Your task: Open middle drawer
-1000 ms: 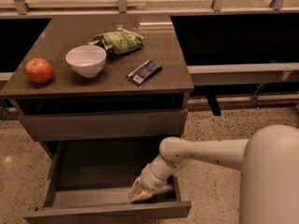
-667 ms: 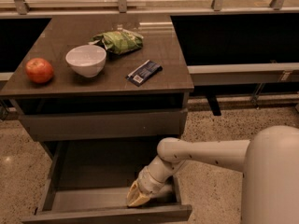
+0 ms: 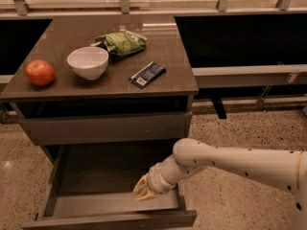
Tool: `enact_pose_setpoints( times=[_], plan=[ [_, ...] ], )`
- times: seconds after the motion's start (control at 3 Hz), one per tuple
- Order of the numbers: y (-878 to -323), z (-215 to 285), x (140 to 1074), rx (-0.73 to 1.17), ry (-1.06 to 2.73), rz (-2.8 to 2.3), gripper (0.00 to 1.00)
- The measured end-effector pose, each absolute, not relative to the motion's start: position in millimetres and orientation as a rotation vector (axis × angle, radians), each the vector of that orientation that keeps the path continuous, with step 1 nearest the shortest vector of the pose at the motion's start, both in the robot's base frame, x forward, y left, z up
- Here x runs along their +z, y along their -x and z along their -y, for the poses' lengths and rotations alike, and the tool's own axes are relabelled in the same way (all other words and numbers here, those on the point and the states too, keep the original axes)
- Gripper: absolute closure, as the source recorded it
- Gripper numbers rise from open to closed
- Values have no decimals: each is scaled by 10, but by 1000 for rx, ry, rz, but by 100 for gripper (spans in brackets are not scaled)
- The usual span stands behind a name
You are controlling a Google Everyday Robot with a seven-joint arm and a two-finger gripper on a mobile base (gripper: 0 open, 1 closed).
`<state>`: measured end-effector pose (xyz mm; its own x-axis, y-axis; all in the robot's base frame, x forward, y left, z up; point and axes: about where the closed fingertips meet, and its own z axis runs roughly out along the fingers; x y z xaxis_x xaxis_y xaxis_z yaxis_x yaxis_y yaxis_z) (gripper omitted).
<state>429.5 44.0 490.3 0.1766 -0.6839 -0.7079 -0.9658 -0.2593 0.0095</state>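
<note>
The middle drawer is pulled out below the closed upper drawer front. Its grey-brown front panel runs along the bottom of the view, and its deep dark box is open to sight. My gripper, with yellowish tips, reaches down inside the drawer box at its right front, just behind the front panel. The white arm comes in from the right.
On the brown countertop lie a red apple, a white bowl, a green chip bag and a dark snack bar. A speckled floor lies to the right. Dark counters stand behind.
The drawer's front panel has slid a little further out toward the bottom of the view. The gripper has stayed inside the drawer near the front panel.
</note>
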Motion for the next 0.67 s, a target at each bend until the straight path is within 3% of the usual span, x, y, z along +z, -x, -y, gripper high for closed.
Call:
enact_pose_setpoints(
  times=[0.33,0.67],
  plan=[
    [-4401,-292,5246,720,1928,-1511,100],
    [-4416,-212,5310,694,1902,-1510,87]
  ],
)
